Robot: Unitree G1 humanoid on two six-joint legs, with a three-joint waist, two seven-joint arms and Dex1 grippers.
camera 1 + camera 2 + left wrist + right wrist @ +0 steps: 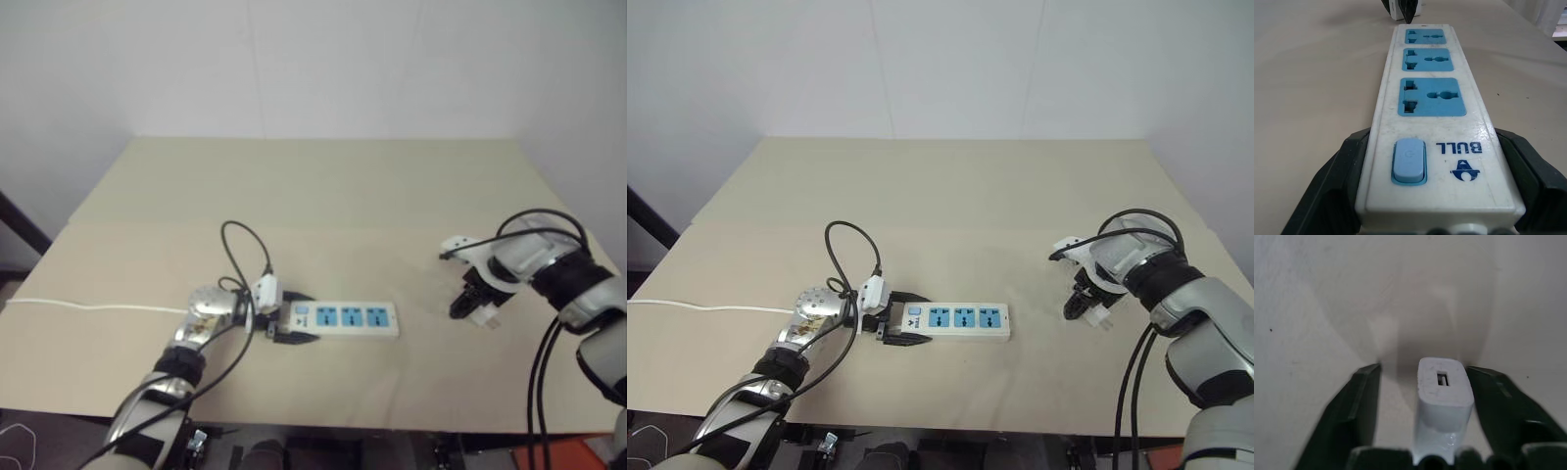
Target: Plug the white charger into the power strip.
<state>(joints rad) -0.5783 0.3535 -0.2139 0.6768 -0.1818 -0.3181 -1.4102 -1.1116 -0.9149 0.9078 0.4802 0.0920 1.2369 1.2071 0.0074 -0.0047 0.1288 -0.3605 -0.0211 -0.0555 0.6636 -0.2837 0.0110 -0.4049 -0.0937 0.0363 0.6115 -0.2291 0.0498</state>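
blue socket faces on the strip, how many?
3, in a row along the power strip: one next to the switch at the left hand's end, one in the middle, one at the far end. None hidden.

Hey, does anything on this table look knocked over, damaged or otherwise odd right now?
Nothing stands out. The long white power strip with three blue sockets lies flat on the tan table, its switch end between the left pincer fingers. The small white charger sits intact between the right pincer fingers.

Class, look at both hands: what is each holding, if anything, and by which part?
Left hand grips the power strip by its switch end. Right hand straddles the white charger with a gap on one side: not held.
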